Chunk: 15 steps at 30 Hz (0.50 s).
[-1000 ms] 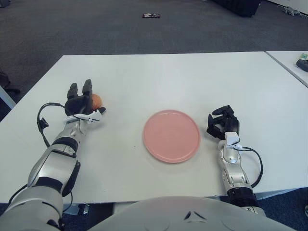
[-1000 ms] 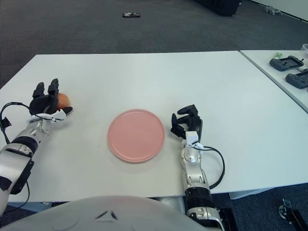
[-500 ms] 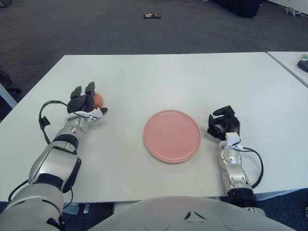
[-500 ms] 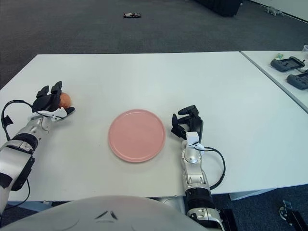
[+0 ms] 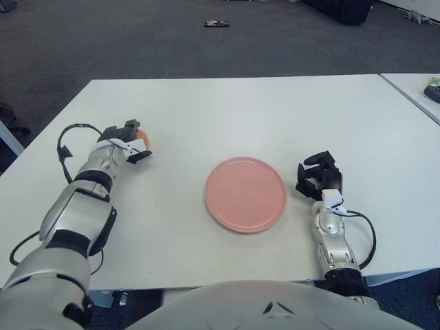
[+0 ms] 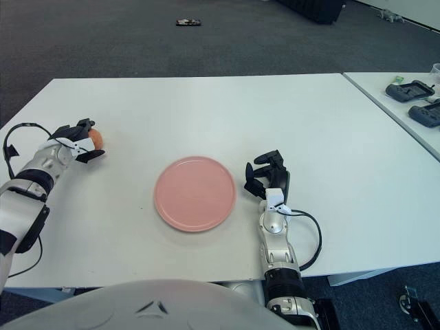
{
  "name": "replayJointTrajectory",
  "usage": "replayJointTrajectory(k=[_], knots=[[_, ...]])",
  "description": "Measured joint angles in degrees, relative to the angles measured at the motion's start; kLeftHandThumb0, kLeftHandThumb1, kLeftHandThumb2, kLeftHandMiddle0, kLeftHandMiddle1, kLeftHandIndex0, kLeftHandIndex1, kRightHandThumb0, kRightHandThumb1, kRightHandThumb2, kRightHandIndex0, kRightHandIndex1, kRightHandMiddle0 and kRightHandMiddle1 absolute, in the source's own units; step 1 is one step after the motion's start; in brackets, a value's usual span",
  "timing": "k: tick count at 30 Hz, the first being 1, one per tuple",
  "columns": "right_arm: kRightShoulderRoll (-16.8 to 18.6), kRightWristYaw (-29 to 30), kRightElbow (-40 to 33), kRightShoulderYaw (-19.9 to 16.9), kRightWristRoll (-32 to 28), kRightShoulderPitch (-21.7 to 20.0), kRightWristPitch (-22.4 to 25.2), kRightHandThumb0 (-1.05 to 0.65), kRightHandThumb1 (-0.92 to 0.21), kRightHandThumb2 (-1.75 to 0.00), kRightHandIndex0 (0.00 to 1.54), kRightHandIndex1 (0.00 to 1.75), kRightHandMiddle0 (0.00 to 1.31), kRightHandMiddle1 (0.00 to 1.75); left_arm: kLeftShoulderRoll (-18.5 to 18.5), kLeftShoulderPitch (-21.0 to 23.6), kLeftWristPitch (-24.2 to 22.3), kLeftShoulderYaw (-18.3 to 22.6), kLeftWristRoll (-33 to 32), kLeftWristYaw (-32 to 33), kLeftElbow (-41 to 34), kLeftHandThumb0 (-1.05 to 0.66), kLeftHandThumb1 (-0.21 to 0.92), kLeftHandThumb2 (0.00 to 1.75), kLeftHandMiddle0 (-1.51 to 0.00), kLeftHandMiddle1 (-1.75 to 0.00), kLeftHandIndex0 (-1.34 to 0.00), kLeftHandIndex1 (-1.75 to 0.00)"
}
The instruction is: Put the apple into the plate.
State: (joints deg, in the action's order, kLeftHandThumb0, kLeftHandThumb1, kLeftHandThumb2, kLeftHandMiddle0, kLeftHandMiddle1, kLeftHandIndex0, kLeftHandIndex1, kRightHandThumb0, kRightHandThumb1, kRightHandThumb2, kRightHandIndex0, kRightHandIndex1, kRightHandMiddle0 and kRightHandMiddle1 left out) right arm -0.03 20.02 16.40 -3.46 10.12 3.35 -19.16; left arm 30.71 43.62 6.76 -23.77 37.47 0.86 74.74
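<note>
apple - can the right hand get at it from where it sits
Probably not. The apple lies far left under the left hand, with the plate between; the right hand rests beside the plate's right edge.

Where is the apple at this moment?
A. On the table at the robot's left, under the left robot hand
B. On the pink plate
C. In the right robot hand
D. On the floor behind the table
A: the apple sits on the white table with the left robot hand closing over it; the pink plate holds nothing, and the right robot hand rests beside the plate.
</note>
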Motion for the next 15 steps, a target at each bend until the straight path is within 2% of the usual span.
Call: replayJointTrajectory(k=[3, 15], knots=[[0.11, 0.04, 0.00, -0.02, 0.00, 0.14, 0.21, -0.42, -0.52, -1.07, 0.75, 1.48, 0.45, 1.75, 0.19, 0.22, -0.53, -0.54, -0.04, -0.94, -0.03, -0.83, 0.55, 0.94, -0.02, -1.43, 0.00, -1.20], [0.10, 0.04, -0.07, -0.15, -0.02, 0.34, 0.13, -0.42, -0.52, -1.07, 0.75, 1.48, 0.45, 1.75, -0.03, 0.33, -0.43, -1.18, -1.05, -2.05, -0.40, -0.78, 0.44, 1.09, -0.19, -1.69, -0.01, -1.65]])
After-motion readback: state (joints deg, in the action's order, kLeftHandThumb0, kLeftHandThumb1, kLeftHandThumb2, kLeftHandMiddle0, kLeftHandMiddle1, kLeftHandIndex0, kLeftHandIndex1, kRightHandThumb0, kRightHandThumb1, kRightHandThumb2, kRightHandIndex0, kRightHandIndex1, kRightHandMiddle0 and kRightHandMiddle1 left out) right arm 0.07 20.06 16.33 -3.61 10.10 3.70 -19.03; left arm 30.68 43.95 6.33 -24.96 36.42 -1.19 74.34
